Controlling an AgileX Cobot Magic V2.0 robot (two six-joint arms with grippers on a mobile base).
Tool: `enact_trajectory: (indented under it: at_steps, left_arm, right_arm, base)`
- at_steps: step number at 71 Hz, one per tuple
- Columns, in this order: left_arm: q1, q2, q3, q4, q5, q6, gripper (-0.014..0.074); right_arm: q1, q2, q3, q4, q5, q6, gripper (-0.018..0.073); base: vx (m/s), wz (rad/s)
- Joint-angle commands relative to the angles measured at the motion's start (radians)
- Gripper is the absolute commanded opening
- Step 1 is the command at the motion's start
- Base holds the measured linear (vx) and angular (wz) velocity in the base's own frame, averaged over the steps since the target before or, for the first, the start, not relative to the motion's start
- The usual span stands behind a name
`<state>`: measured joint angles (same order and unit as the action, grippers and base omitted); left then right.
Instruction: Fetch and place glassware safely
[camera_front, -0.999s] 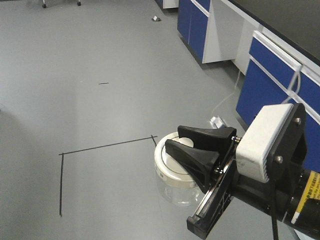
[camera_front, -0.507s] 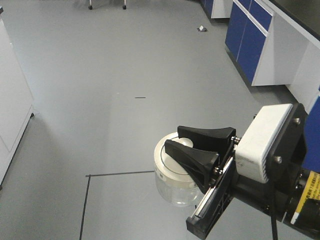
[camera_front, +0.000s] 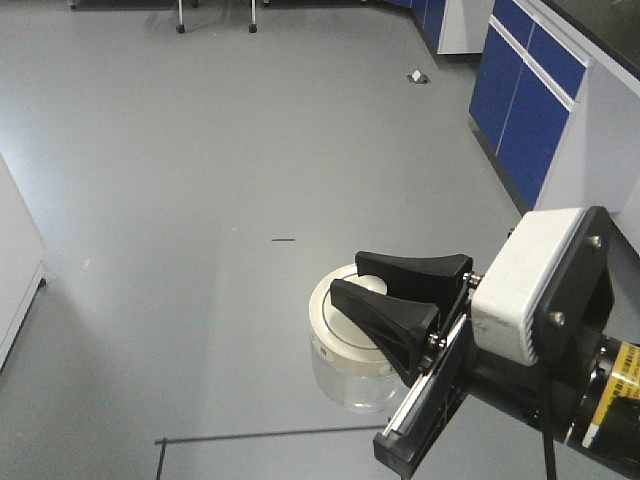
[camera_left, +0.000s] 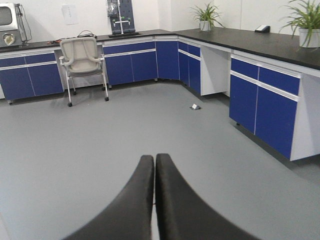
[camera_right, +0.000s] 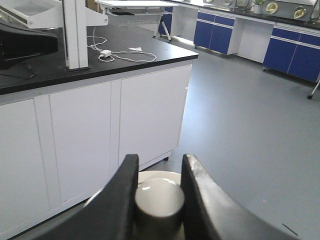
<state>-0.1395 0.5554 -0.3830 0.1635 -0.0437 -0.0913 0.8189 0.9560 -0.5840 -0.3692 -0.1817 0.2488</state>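
Since a second ago, the thin black tape line (camera_front: 260, 435) is sliding down the front view as we are rolling across the smooth grey floor (camera_front: 200, 150). Our right gripper (camera_front: 350, 274) is keeping its jaws clenched on the centre knob (camera_right: 159, 195) of the small clear glass jar (camera_front: 345, 378), which is hanging above that floor. Fetching looks done and placing is still waiting; our left gripper (camera_left: 154, 165) is riding pinched together and empty, and blue-fronted cabinets (camera_left: 260, 107) under black worktops (camera_left: 260, 42) are lining the room.
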Motion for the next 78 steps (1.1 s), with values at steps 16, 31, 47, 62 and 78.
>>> enact_trajectory:
  at_steps: [16, 31, 47, 62, 78]
  left_arm:
    - [-0.006, 0.0, -0.025, -0.008, -0.071, -0.008, -0.0007]
    - [-0.006, 0.0, -0.025, -0.008, -0.071, -0.008, -0.0007]
    - [-0.006, 0.0, -0.025, -0.008, -0.071, -0.008, -0.0007]
    - [-0.006, 0.0, -0.025, -0.008, -0.071, -0.008, -0.0007]
    - [-0.006, 0.0, -0.025, -0.008, -0.071, -0.008, -0.0007]
  right_arm:
    - [0.003, -0.021, -0.032, 0.007, -0.097, -0.003, -0.0001]
    - [0.003, -0.021, -0.032, 0.007, -0.097, -0.003, -0.0001]
    - [0.003, -0.021, -0.032, 0.007, -0.097, -0.003, -0.0001]
    - [0.003, -0.021, -0.032, 0.007, -0.097, -0.003, -0.0001]
    - [0.003, -0.021, -0.032, 0.007, -0.097, -0.003, -0.0001]
  base:
    - [0.51, 0.06]
    - [0.53, 0.08]
    - [0.54, 0.06]
    - [0.54, 0.05]
    - [0.54, 0.01]
